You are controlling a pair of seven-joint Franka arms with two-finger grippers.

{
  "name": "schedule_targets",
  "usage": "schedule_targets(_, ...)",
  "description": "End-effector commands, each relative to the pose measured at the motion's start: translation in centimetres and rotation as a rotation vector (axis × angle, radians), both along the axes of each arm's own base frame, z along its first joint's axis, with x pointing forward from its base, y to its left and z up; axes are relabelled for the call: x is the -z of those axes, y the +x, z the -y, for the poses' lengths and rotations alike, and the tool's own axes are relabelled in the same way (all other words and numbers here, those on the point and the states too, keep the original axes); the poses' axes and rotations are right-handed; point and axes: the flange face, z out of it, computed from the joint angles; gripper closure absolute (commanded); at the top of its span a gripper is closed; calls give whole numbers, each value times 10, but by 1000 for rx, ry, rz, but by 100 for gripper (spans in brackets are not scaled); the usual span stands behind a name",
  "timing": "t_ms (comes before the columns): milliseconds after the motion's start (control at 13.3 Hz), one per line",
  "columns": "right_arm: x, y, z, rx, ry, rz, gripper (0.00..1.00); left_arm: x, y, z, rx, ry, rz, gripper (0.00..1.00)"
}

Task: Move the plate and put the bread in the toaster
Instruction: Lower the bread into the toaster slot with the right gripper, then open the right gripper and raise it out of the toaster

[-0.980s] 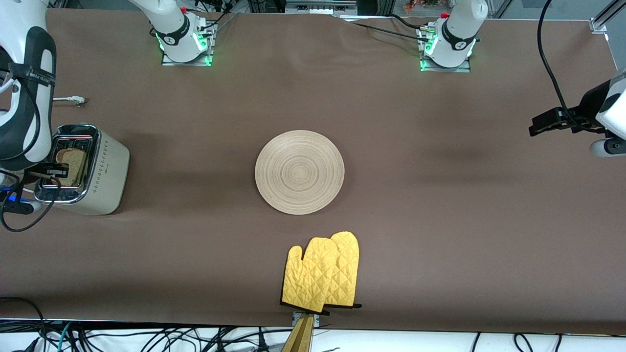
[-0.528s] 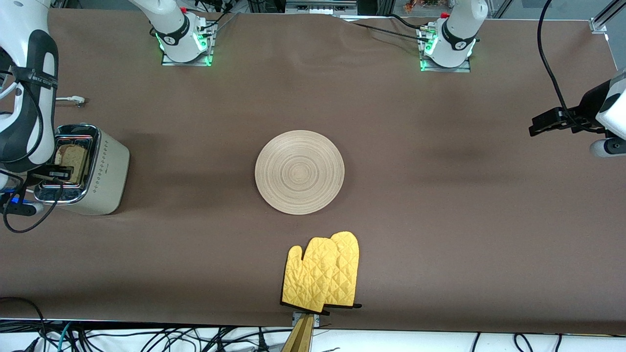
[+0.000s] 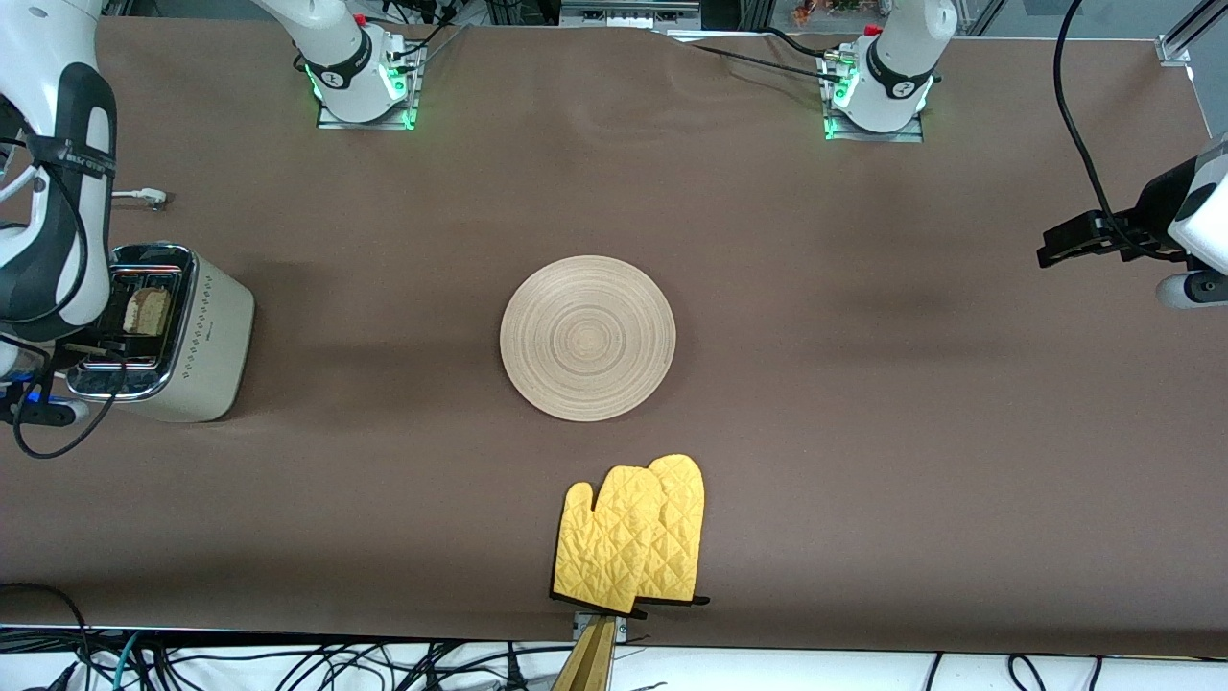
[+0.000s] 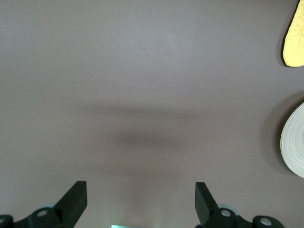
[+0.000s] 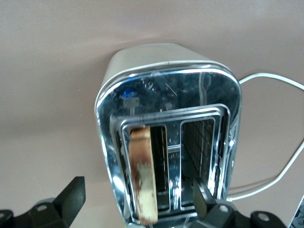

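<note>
Brown cloth covered the long surface (image 3: 815,384), with cables hanging along its front edge. At the right arm's end stood the cream-beige two-slot toaster with a shiny chrome top (image 3: 197,336), and the light brown slice of bread with a darker crust (image 5: 144,183) sat upright in one of its slots, its top edge sticking up above the chrome; the neighbouring slot was empty. The right gripper (image 5: 137,202) hung just above the toaster with its jaws spread wide and nothing between them, which suggested the slice had been let go so it could drop into the slot. Whether it was fully seated could not be told.

The large round pale wooden plate with concentric ring grooves (image 3: 587,337) lay bare at the middle of the surface, well apart from the toaster, probably set there within both arms' reach. A pair of yellow quilted oven mitts (image 3: 631,547) lay nearer the front camera than the plate.

The left gripper (image 4: 140,202) waited over bare cloth at the left arm's end, jaws spread and empty, clear of the work.
</note>
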Motion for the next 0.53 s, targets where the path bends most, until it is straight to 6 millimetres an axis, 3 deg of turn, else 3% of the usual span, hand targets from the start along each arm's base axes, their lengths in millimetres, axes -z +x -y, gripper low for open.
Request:
schedule_targets(0, -54, -15, -9, -11, 55, 25, 0, -3, -2, 1, 18, -28, -2, 0)
schedule_targets(226, -99, -29, -35, -21, 145, 23, 0, -3, -2, 2, 20, -30, -2, 0)
schedule_targets(453, -123, -36, -56, -36, 213, 4, 0, -3, -2, 1, 20, -28, -2, 0)
